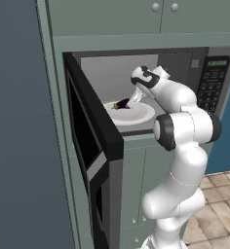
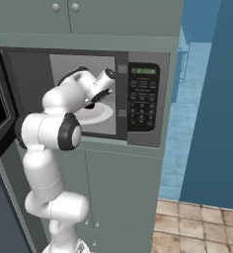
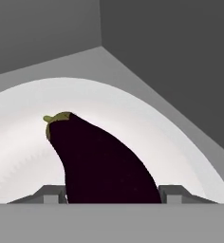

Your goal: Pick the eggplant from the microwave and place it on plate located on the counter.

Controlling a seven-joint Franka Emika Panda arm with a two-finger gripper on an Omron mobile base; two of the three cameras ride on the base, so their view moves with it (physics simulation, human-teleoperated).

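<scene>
The eggplant (image 3: 99,161), dark purple with a greenish stem end, lies on a white turntable dish (image 1: 141,115) inside the open microwave (image 1: 212,82). My gripper (image 3: 113,194) reaches into the cavity, and its two fingertips (image 3: 52,193) press against either side of the eggplant's near end. From the left base view the gripper (image 1: 127,103) is angled down onto the eggplant (image 1: 120,104). From the right base view the hand (image 2: 96,94) hides most of the eggplant. The plate and the counter are out of view.
The microwave's black door (image 1: 95,141) stands swung open to the left of the arm. The keypad panel (image 2: 143,94) sits right of the cavity. Grey-green cabinets (image 2: 123,183) lie above and below. Cavity walls close in around the hand.
</scene>
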